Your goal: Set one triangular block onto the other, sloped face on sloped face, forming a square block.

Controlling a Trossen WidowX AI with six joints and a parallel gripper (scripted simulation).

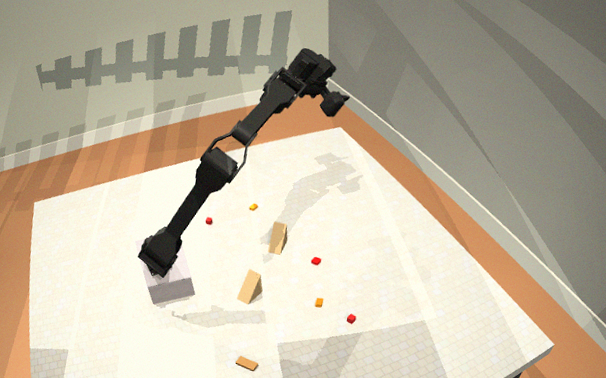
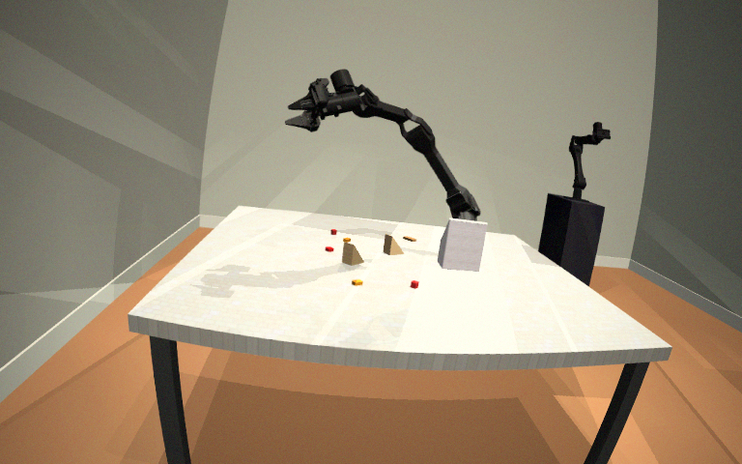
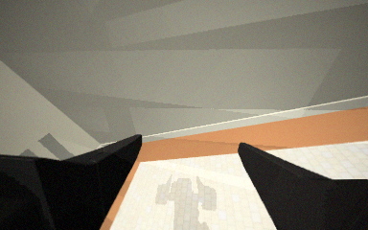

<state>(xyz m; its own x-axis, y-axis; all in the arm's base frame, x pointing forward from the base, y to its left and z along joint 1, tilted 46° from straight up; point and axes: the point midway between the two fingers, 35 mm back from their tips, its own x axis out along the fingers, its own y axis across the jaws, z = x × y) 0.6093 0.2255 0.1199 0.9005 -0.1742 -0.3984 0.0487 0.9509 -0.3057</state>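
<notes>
Two tan triangular blocks stand apart on the white table (image 1: pixel 417 264) (image 2: pixel 492 317) (image 3: pixel 316 160), each upright on a flat face. One block (image 1: pixel 251 287) (image 2: pixel 392 245) is nearer the arm's base. The other block (image 1: pixel 278 238) (image 2: pixel 352 254) is a little further out. My gripper (image 1: pixel 332 103) (image 2: pixel 290 113) (image 3: pixel 191 143) is open and empty. It hangs high in the air beyond both blocks, tilted slightly down toward the table's far edge. The wrist view shows only the two fingers, the table's far part, the floor and the wall; neither block shows there.
Small red cubes (image 1: pixel 316 260) (image 2: pixel 414 283) and orange cubes (image 1: pixel 319 302) (image 2: pixel 356 282) lie scattered around the blocks. A flat tan piece (image 1: pixel 246 363) (image 2: pixel 409 238) lies near the base side. The arm stands on a white base block (image 1: pixel 172 288) (image 2: pixel 462 246). A second arm on a black pedestal (image 2: pixel 569 235) stands off the table.
</notes>
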